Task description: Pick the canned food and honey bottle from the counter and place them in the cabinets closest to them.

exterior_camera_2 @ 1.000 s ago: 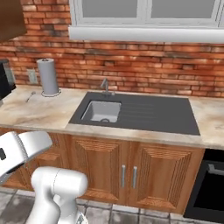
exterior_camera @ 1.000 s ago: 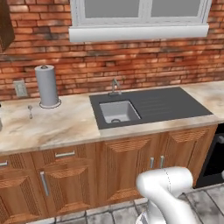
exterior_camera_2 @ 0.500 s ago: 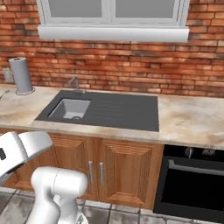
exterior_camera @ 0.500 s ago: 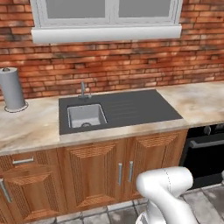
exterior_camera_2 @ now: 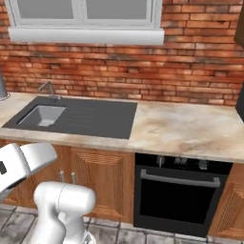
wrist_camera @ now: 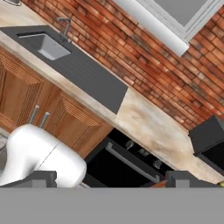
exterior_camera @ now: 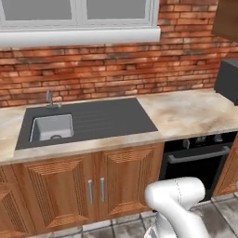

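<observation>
The canned food and the honey bottle are out of view. The beige veined counter [exterior_camera: 186, 111] [exterior_camera_2: 190, 128] [wrist_camera: 144, 124] runs from the sink to a bare stretch above the oven. A corner of a brown wall cabinet [exterior_camera: 228, 18] shows at the top right of the left base view. In the hand view my gripper [wrist_camera: 113, 180] is open, its two dark fingertips [wrist_camera: 41, 178] far apart with nothing between them. It looks across at the counter from well back.
A dark sink with drainboard [exterior_camera: 88, 123] [exterior_camera_2: 71, 116] [wrist_camera: 65, 57] and a faucet [exterior_camera: 49, 97] sit left of the bare counter. A black oven [exterior_camera: 195, 158] [exterior_camera_2: 178, 190] is built in below. A dark boxy appliance [exterior_camera: 228, 83] [wrist_camera: 208, 138] stands at the right end. Behind are a brick wall and a window.
The whole picture has slid left, so the base has driven right along the counter. The paper towel roll has almost left the views; the oven shows more fully and the dark appliance has come in.
</observation>
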